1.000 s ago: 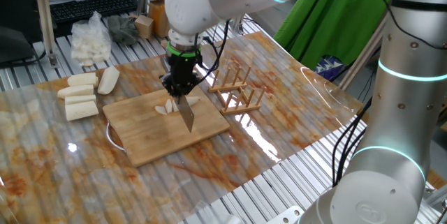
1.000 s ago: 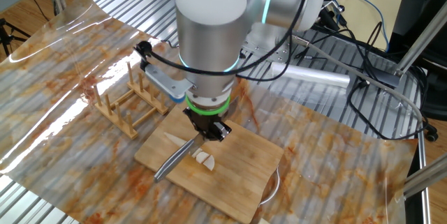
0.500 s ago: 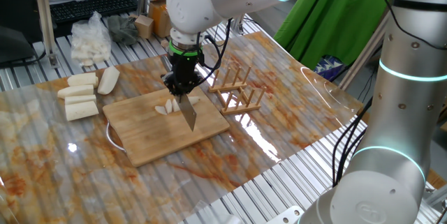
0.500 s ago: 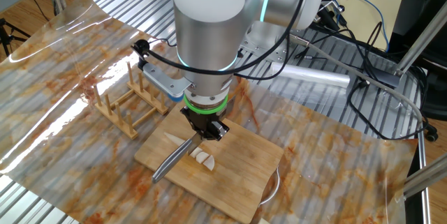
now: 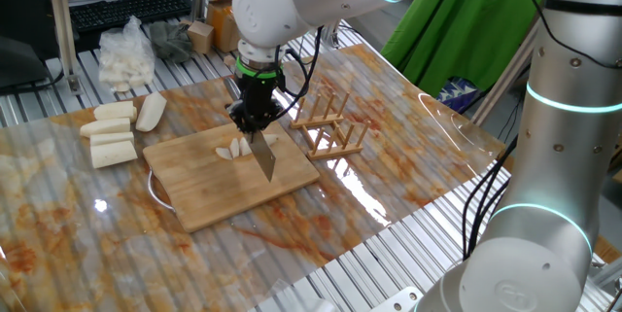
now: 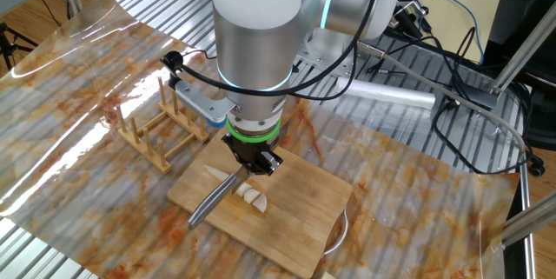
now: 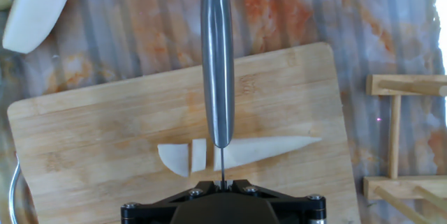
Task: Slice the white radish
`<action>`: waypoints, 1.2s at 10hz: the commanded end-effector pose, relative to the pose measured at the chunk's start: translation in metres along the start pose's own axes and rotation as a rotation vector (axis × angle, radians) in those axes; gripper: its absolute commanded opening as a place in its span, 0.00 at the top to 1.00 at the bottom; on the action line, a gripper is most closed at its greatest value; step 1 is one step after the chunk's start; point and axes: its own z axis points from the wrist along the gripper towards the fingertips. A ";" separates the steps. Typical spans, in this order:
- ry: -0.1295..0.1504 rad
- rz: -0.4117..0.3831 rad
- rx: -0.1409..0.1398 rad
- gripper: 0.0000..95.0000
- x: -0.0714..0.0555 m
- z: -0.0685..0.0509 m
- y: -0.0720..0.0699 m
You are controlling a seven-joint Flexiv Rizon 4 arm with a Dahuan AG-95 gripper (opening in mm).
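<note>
The white radish (image 7: 269,150) lies on the bamboo cutting board (image 7: 91,147), its point toward the rack. Two small slices (image 7: 183,157) lie cut off at its blunt end. It also shows in one fixed view (image 5: 233,149) and in the other fixed view (image 6: 253,197). My gripper (image 7: 222,182) is shut on a knife (image 7: 217,63). The blade stands edge-down just above the radish, right beside the last cut. The knife shows in one fixed view (image 5: 263,159) and the other fixed view (image 6: 213,203).
A wooden rack (image 5: 330,123) stands right of the board. Thicker cream-white chunks (image 5: 112,132) lie left of the board, with a plastic bag of white pieces (image 5: 126,54) behind. A metal ring (image 5: 155,190) pokes out under the board.
The knife and gripper have shifted slightly along the radish toward its pointed end. The radish and slices have not moved.
</note>
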 end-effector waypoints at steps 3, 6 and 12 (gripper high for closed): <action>-0.004 -0.006 -0.006 1.00 -0.001 0.005 -0.004; -0.004 -0.007 -0.022 1.00 -0.002 0.025 -0.002; -0.017 0.014 -0.026 1.00 -0.003 0.037 0.001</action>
